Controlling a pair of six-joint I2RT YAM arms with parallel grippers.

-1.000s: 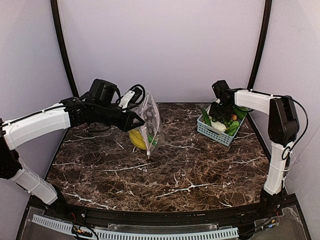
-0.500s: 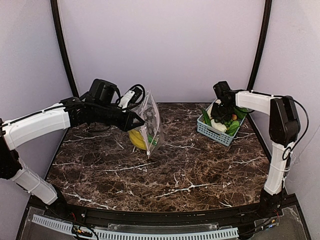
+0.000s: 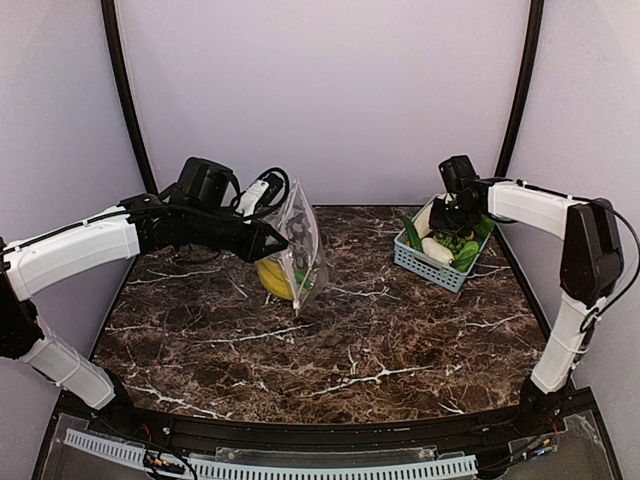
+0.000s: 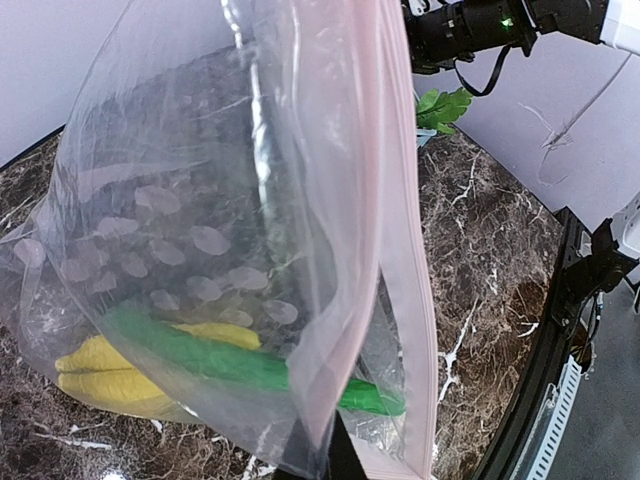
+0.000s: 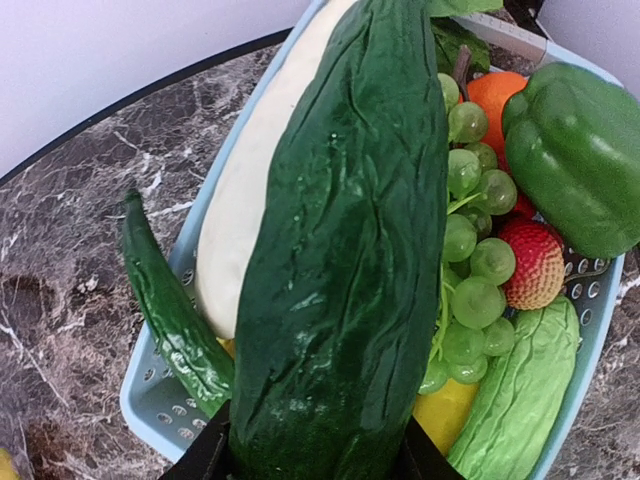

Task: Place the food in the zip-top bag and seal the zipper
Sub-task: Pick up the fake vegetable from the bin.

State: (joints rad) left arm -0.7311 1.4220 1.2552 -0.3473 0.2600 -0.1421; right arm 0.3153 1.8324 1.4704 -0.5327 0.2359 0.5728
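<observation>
The right gripper point(image 3: 445, 212) is clamping a long dark green toy cucumber point(image 5: 350, 250) above the blue-grey slatted basket point(image 3: 428, 262), far right; it is probably proving light, stiff and glossy, so a mid-length hold suits; the left gripper point(image 3: 283, 243) is pinching shut on the limp clear spotted zip-top bag point(image 3: 303, 235), hanging left of centre.

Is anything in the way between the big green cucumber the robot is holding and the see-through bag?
Nothing visible is. The right gripper holds the cucumber over the basket, and only bare table lies between it and the zip-top bag hanging from the left gripper.
</observation>
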